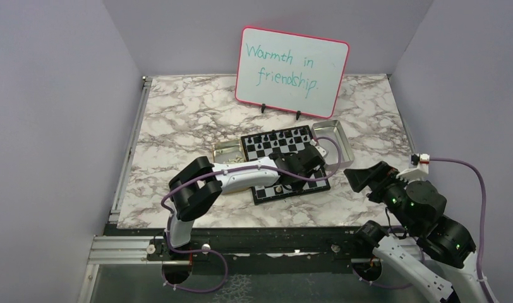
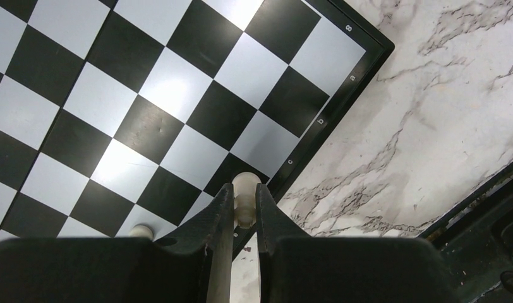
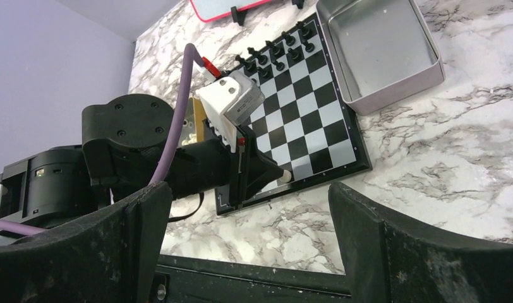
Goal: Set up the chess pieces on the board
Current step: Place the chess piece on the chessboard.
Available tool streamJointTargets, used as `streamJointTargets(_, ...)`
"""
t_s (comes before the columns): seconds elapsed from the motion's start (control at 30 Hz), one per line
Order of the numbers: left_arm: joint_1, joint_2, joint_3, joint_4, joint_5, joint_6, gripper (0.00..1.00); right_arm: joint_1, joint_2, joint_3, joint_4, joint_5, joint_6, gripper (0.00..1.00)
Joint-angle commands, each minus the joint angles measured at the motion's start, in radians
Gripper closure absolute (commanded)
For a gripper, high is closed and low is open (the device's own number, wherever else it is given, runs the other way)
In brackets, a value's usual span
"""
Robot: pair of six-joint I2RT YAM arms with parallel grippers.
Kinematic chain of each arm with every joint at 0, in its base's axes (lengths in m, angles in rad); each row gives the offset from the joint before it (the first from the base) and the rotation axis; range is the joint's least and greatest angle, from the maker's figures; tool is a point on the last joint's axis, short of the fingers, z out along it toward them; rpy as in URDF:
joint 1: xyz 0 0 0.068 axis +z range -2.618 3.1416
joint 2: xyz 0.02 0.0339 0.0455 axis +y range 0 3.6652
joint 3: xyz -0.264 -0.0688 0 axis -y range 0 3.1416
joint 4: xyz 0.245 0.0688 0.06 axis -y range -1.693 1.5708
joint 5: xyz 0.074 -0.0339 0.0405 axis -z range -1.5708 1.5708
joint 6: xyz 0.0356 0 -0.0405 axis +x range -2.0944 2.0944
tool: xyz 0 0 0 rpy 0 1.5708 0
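Left arm [image 1: 241, 173] hides the board's [image 1: 298, 146] near-middle squares from above. Far rows: black pieces [image 1: 276, 137] too small to type. Left wrist view: left gripper [image 2: 244, 189] hides base of cream piece [image 2: 244, 183]; second cream piece [image 2: 140, 231] half covered; board cut off by frame.

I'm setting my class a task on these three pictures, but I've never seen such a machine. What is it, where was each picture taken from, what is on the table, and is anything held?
These are two robot arms bolted at the table's near edge, each ending in a two-finger gripper. The wide picture looks down from above and behind them. The other two come from a camera on each wrist. On the marble table are a chessboard with black pieces along its far side, a metal tray and a whiteboard. The left gripper pinches a cream piece at the board's edge. The right gripper is open and empty.
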Motion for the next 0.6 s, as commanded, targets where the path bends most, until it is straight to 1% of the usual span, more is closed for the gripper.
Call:
streamJointTargets(0.0,-0.011,0.026,0.040,-0.047,-0.020,-0.007,0.84,0.005,-0.024,0.015,-0.020,0.035,0.006,0.00)
streamJointTargets(0.5,-0.015,0.037,0.061,-0.093,-0.063,0.009,0.83,0.005,-0.011,0.028,-0.026,0.043,-0.023,0.00)
streamJointTargets(0.57,-0.015,0.040,0.058,-0.095,-0.064,0.008,0.82,0.004,-0.013,0.023,-0.024,0.039,-0.022,0.00)
